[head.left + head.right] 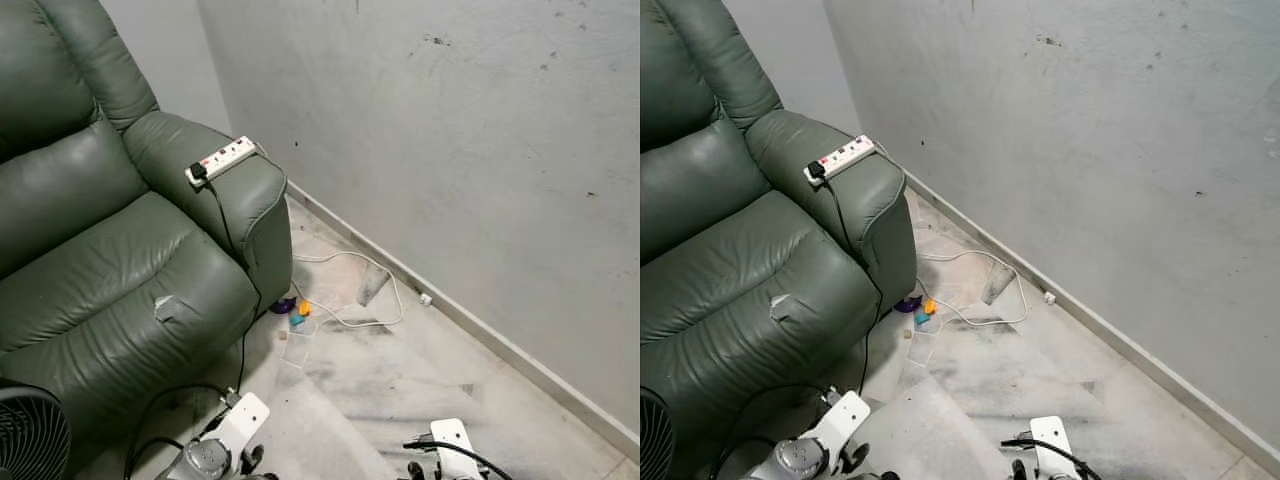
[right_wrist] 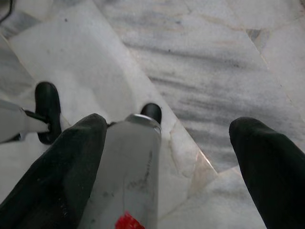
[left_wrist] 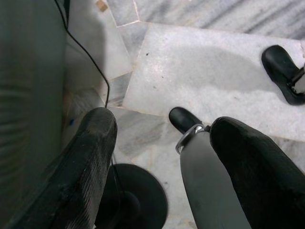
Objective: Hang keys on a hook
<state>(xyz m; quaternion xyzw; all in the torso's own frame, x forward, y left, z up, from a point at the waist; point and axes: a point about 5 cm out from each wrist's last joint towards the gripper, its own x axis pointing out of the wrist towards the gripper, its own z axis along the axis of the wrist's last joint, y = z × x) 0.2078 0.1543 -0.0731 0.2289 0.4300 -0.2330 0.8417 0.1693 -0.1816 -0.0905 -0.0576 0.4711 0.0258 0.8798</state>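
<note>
One armchair [image 1: 110,240], one power strip [image 1: 221,160]

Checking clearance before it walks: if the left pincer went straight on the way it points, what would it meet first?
Probably the robot's own grey leg, then the marble floor; the left pincer points down, open, holding nothing. Depth is unclear.

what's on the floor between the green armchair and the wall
In the left eye view, a white cable loops across the marble floor there, with small colourful items beside the green armchair and a small white plug near the wall.
</note>
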